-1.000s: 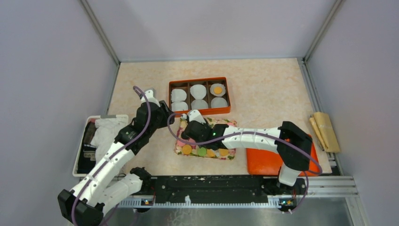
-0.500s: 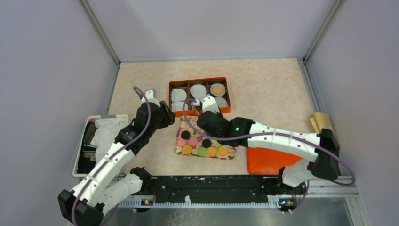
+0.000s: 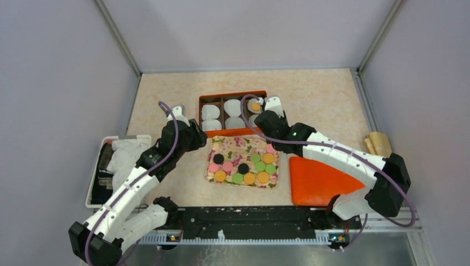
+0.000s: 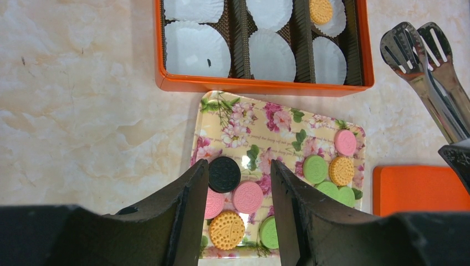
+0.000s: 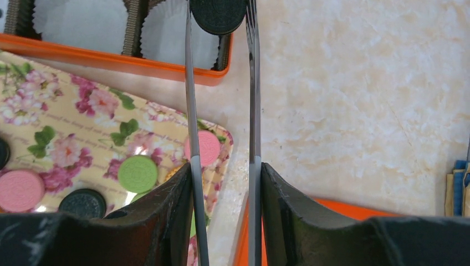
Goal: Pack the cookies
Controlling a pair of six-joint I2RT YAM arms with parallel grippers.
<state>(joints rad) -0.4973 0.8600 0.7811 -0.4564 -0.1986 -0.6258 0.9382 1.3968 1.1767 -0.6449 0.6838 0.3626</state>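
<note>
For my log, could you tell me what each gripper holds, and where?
Right gripper grips the tongs by their arms; their tips pinch a black cookie by its edges. Left gripper holds nothing.

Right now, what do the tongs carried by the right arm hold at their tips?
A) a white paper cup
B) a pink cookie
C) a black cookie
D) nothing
C: the right wrist view shows a black cookie pinched between the tips of the tongs, by the orange box.

Cookies (image 3: pixel 244 168) on floral tray (image 3: pixel 233 145)
</note>
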